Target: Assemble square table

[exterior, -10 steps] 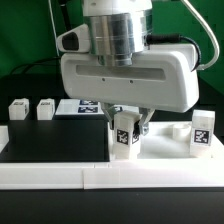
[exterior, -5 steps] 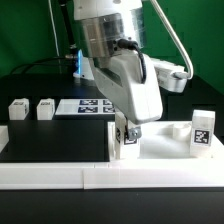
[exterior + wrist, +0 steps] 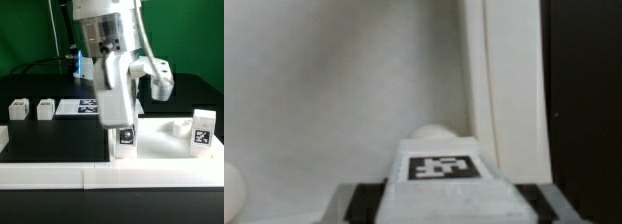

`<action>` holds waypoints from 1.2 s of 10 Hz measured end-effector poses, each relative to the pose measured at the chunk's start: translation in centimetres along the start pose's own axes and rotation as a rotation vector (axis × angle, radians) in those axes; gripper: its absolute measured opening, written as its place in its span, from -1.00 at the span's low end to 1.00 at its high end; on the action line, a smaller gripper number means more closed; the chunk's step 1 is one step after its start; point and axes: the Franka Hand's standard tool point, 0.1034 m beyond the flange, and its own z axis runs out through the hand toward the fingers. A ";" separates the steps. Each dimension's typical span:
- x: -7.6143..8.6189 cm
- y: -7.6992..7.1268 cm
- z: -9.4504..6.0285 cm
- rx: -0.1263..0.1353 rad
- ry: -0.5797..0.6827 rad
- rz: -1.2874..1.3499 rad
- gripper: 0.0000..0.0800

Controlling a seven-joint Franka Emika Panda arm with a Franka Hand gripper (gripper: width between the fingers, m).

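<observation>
End effector (image 3: 124,131) tight around one tagged leg (image 3: 125,142) at slab (image 3: 160,150); other upright leg (image 3: 202,133) at another corner.

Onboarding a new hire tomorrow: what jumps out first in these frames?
The gripper, large and central in the exterior view, is shut on a tagged leg held upright at a corner of the white tabletop. A second leg stands on the exterior view's right; two small legs sit on its left.

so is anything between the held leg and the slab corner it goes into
Nothing visible. The gripper holds the leg upright at a corner of the slab, in the exterior view's centre; another leg stands at another corner, to the right.
</observation>
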 end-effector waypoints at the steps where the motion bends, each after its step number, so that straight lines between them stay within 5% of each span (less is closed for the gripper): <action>1: 0.1 -0.1 0.0 0.002 0.001 0.073 -0.27; 7: 0.3 0.1 0.0 0.009 0.019 0.284 -0.24; 9: 0.3 0.1 0.0 0.008 0.019 0.277 0.48; 11: -0.6 0.1 -0.9 0.018 0.011 0.248 0.62; 12: -1.5 0.6 -2.7 0.031 -0.003 0.222 0.62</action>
